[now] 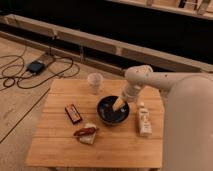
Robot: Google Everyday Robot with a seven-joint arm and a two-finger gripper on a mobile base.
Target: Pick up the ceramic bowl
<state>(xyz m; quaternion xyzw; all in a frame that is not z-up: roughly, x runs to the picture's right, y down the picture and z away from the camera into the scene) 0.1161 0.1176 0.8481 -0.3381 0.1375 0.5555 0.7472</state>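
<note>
The gripper is at the right rim of the ceramic bowl, near the middle of the table. I cannot tell whether it grips, and the lift looks not yet done.

The gripper hangs at the far right rim of the round, glossy dark ceramic bowl, mid-way across the wooden bench.

The arm is showing a smooth off-white casing, rounded and tubular, swelling into a bulbous joint just above the gripper. The gripper is looking yellowish-tan, narrower than the wrist, and is sitting at the right inner rim of the ceramic bowl. Behind it, a broad pale-grey shell is curving away.
</note>
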